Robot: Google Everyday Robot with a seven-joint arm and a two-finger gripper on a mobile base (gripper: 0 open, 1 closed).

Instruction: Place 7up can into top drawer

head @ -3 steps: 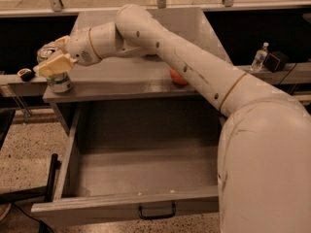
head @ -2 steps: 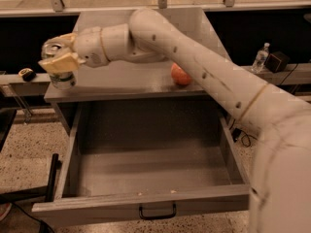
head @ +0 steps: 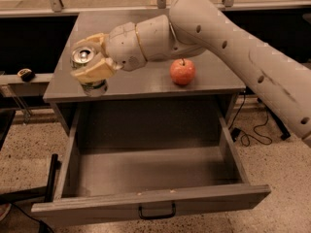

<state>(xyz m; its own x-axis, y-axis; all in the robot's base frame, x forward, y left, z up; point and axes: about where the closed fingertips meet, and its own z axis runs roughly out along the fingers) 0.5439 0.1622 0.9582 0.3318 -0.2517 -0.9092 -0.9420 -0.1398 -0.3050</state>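
I see my gripper [head: 91,63] pinching one 7up can [head: 83,55] between its two fingers, at the front left corner of the cabinet top [head: 146,81]. One apple [head: 182,72] sits there. One top drawer [head: 146,198] stands open below.

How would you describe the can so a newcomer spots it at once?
Find the grey cabinet with its drawer pulled open. At the front corner of its top, on the left of the view, the arm's gripper is shut on the can. It is the only silver-topped cylinder, with a pull tab and green label, unlike the round red apple farther right.
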